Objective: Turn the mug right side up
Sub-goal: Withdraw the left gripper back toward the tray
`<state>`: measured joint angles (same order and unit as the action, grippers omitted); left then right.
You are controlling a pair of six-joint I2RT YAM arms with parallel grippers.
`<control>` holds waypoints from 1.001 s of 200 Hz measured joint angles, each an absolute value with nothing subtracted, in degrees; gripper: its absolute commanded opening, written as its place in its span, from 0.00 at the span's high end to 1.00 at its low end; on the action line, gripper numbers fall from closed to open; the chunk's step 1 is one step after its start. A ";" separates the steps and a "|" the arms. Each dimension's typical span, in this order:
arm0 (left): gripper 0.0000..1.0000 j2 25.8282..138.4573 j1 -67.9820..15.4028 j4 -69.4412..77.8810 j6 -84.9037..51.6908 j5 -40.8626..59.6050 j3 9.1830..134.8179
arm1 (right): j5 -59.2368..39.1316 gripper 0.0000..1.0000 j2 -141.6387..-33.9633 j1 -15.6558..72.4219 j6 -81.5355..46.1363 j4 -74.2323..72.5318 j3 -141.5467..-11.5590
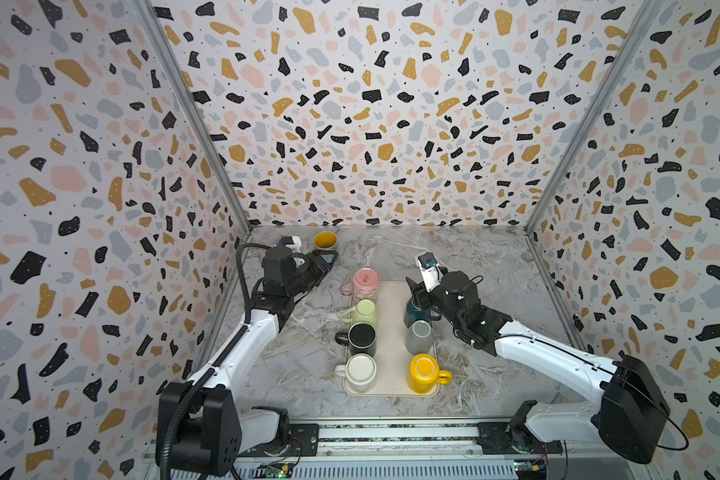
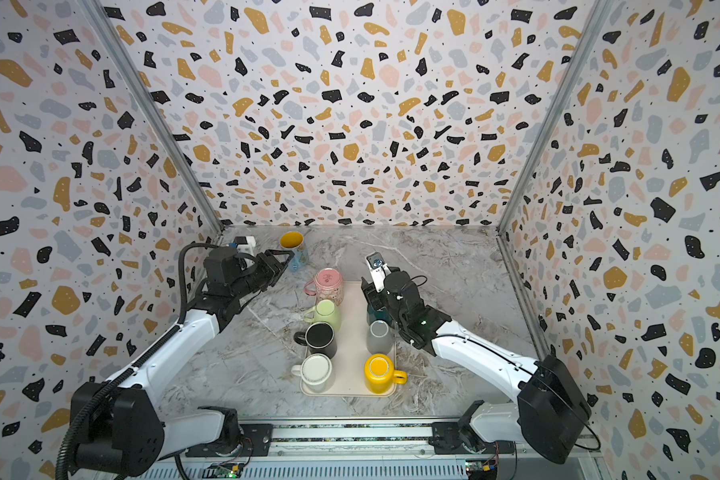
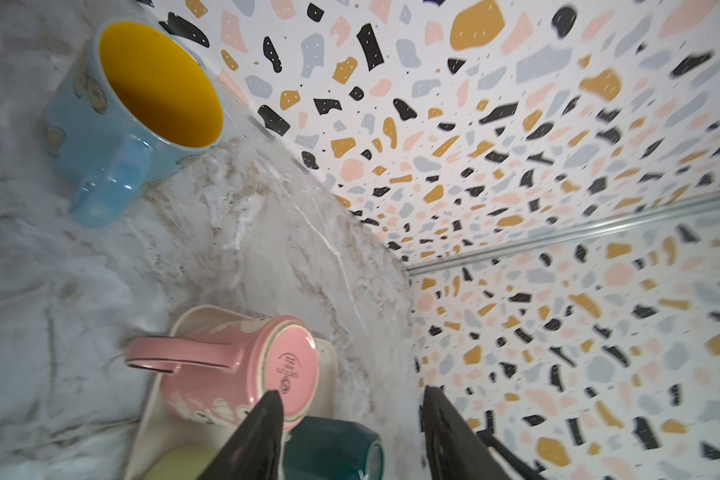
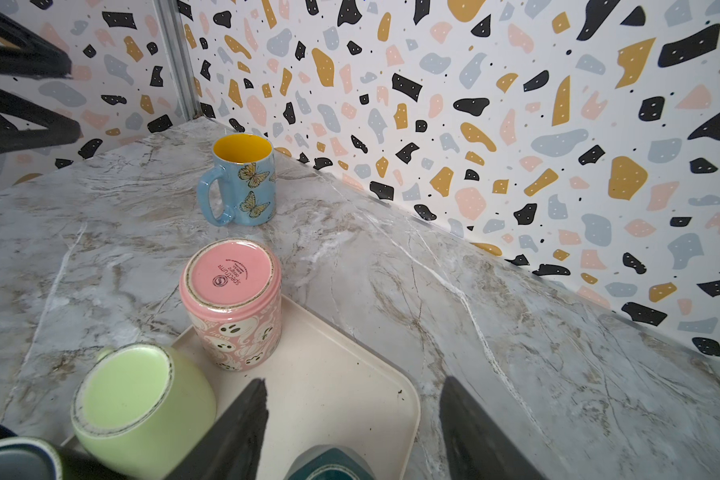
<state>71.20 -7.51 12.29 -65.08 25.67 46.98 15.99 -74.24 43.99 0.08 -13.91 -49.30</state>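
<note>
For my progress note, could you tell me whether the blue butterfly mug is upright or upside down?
Upright: the blue butterfly mug stands on the marble tabletop, its yellow-lined mouth facing up.

The left arm (image 1: pixel 242 353) reaches out toward the far left corner. The left claw (image 3: pixel 350 392) is open and holds nothing. The right arm (image 1: pixel 549 353) reaches in from the near right to the middle. The right claw (image 4: pixel 355 381) tilts down, jaws apart, gripping nothing.
</note>
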 measured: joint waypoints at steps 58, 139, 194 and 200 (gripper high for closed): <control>0.49 71.16 -7.51 35.86 -101.43 23.77 28.03 | 16.03 0.32 -74.19 43.97 -0.93 -13.93 -49.30; 0.48 79.75 -7.51 41.45 -115.96 22.65 28.10 | 16.05 0.31 -74.19 43.99 -1.37 -13.93 -49.30; 0.48 86.26 -7.75 42.44 -118.78 24.58 31.46 | 16.08 0.31 -74.37 43.70 -1.45 -13.93 -49.36; 0.48 86.65 -7.79 42.65 -118.96 24.60 31.73 | 16.08 0.30 -74.43 43.66 -1.45 -13.93 -49.39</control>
<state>86.65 -7.79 42.65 -118.96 24.60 31.73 16.08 -74.43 43.66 -1.45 -13.93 -49.39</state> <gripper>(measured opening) 0.520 0.695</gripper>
